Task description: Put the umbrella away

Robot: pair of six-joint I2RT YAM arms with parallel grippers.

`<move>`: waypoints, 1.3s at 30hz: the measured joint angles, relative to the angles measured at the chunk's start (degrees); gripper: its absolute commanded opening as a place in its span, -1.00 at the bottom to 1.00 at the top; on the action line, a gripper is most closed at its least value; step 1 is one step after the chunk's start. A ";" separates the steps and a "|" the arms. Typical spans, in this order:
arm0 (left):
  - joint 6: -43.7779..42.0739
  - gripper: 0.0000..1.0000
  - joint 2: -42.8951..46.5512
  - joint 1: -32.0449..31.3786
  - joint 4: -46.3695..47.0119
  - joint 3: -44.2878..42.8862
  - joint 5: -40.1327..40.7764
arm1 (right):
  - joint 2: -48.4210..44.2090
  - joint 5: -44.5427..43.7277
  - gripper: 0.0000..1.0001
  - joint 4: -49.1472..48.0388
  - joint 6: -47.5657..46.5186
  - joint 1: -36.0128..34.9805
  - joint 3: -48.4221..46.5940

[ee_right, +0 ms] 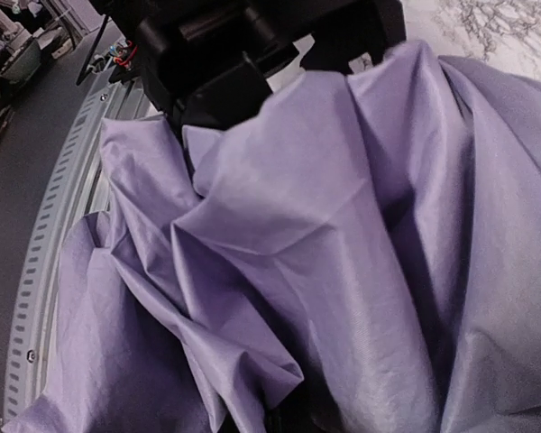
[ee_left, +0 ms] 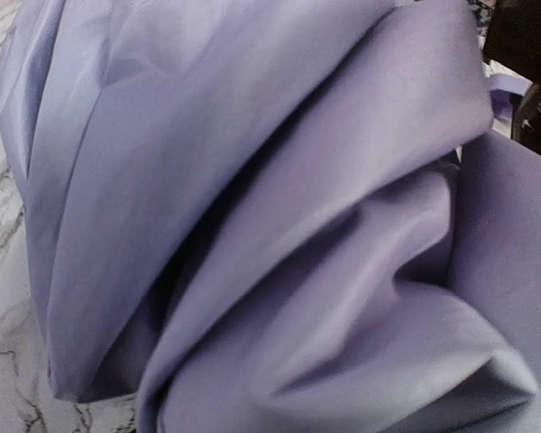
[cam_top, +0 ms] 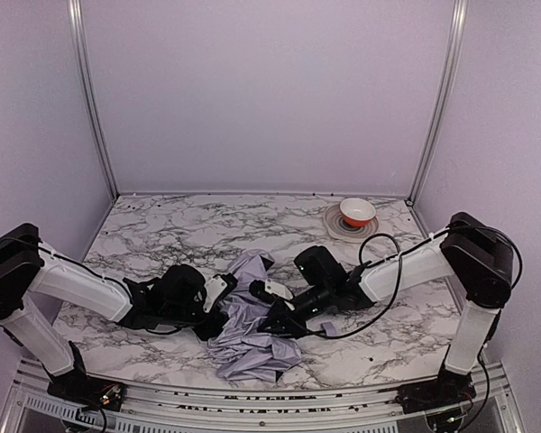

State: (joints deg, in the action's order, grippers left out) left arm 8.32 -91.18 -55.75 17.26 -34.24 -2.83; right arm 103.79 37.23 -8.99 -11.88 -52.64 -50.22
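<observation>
Our right jaws were shut tight on the umbrella [cam_top: 248, 338], crumpled near the bench's [cam_top: 162, 230] front edge, likely to bunch its fabric; the left jaws' opening we couldn't tell.

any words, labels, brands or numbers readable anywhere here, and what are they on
None: no text can be read in any view.
Pale lavender fabric umbrella: plain cloth, no label showing.
Small red round bowl: too small to make out any marking.
White marble-patterned table: veining only.
</observation>
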 measured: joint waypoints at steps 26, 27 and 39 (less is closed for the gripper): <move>-29.05 0.60 8.63 -18.03 -2.36 -1.33 8.44 | 12.37 12.22 -1.00 6.49 10.40 5.42 -12.98; -30.32 0.50 6.51 -18.23 -2.36 -2.75 9.77 | 12.37 12.22 -1.00 6.60 10.40 5.42 -13.00; -34.91 -1.00 0.02 -16.17 -1.11 -5.60 15.69 | 12.37 13.29 -1.00 8.46 7.98 5.53 -13.40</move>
State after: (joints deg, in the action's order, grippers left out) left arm -26.59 -91.15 -71.92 16.14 -39.83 12.86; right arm 116.16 50.52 -0.54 -3.90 -47.11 -63.61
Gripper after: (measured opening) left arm 0.007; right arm 0.012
